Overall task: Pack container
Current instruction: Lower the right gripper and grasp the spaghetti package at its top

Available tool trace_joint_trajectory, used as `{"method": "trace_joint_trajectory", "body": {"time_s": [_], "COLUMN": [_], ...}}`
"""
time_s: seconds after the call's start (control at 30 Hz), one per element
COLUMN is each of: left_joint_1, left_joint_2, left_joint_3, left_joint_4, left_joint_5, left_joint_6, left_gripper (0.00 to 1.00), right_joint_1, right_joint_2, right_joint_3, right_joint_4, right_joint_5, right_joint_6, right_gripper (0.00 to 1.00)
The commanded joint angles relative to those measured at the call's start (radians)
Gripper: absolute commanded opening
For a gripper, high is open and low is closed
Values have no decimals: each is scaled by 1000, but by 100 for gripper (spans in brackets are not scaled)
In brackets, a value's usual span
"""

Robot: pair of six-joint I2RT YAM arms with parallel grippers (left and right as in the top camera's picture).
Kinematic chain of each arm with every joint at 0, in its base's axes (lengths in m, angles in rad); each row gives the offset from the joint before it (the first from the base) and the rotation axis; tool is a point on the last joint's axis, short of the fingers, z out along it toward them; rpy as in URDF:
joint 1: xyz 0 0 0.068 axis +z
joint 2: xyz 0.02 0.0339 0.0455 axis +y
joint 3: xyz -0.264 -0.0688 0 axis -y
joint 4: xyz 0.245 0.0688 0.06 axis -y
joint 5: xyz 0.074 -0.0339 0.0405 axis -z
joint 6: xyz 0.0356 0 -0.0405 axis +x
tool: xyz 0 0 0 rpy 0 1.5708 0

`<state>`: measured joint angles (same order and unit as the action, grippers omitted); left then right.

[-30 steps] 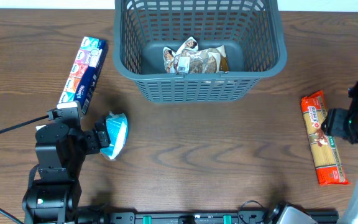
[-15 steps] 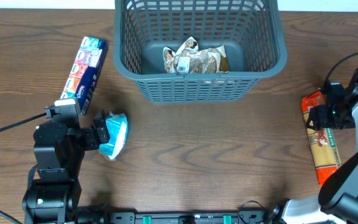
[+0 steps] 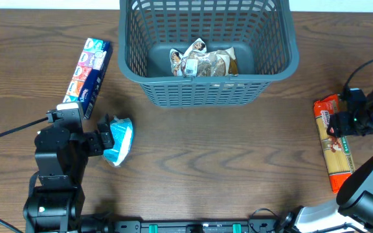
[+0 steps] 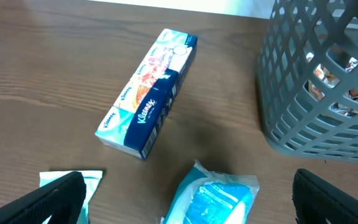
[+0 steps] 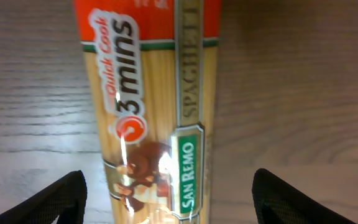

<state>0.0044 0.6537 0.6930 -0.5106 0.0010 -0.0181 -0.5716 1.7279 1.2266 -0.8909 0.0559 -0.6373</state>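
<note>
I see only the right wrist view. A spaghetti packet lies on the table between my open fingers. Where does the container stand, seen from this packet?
Observer: The container stands to the robot's left of the spaghetti packet and farther from the base, well apart from it.
Operator: Is something inside it?
Observer: Yes, some crumpled food packets lie on its bottom.
Operator: And where is the other arm?
Observer: The left gripper is open on the left side of the table, with a light blue packet on the table below it.
</note>
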Motion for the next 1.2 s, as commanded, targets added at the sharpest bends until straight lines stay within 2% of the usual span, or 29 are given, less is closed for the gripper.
{"method": "trace_joint_trajectory", "body": {"time_s": [0.0,0.4,1.17], "left_joint_1": [-4,-4,-4], "left_joint_2": [-2,-2,-2], "left_joint_3": [22,22,22], "left_joint_4": [16,48,49], "left_joint_5": [6,6,6], "left_joint_6": [14,14,18], "left_gripper": [99,99,99], "right_joint_1": [-19,-24,-26], "right_joint_2": [9,9,9], "right_joint_3": [-29,-192,-322], "right_joint_4": [9,109,260], "right_joint_5": [-9,-24,-23], "right_joint_6": [-16,-15,-15], "right_gripper": [70,70,70]}}
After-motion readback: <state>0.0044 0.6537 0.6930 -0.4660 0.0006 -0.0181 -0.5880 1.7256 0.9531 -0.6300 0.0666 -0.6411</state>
